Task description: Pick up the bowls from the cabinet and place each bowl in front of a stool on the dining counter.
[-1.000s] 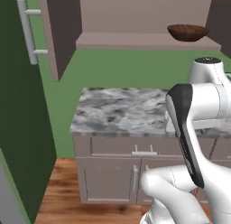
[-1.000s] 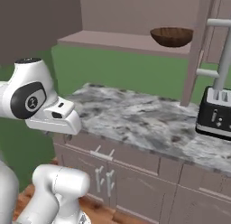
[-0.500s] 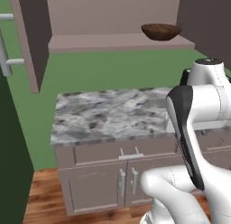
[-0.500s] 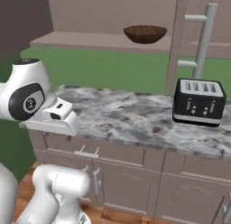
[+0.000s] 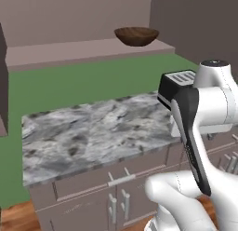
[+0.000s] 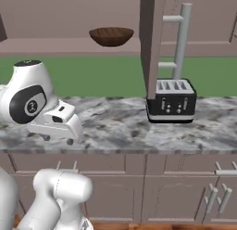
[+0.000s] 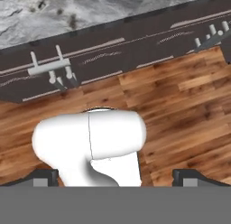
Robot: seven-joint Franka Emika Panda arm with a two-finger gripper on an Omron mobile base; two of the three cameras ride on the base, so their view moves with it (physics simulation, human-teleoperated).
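One dark wooden bowl (image 5: 136, 36) (image 6: 111, 35) stands upright on the open cabinet's shelf (image 5: 69, 50) (image 6: 46, 46), above the green wall. The cabinet door (image 6: 152, 39) swings out to the bowl's right, with its grey bar handle (image 6: 179, 41). My gripper (image 7: 115, 175) is open and holds nothing, its fingertips (image 7: 45, 175) wide apart. It points down at the wooden floor, well below the bowl and in front of the worktop. The stool and the dining counter are out of view.
A marble worktop (image 5: 93, 132) (image 6: 120, 124) on taupe drawer units (image 6: 176, 192) lies under the shelf. A black toaster (image 6: 171, 100) (image 5: 179, 78) stands on its right part, below the cabinet door. My folded arm (image 5: 195, 113) hangs over the floor in front of the worktop.
The whole picture has slid left in both base views, so the base has turned to the right. The arm's pose and the open gripper are unchanged. The bowl stays on the shelf.
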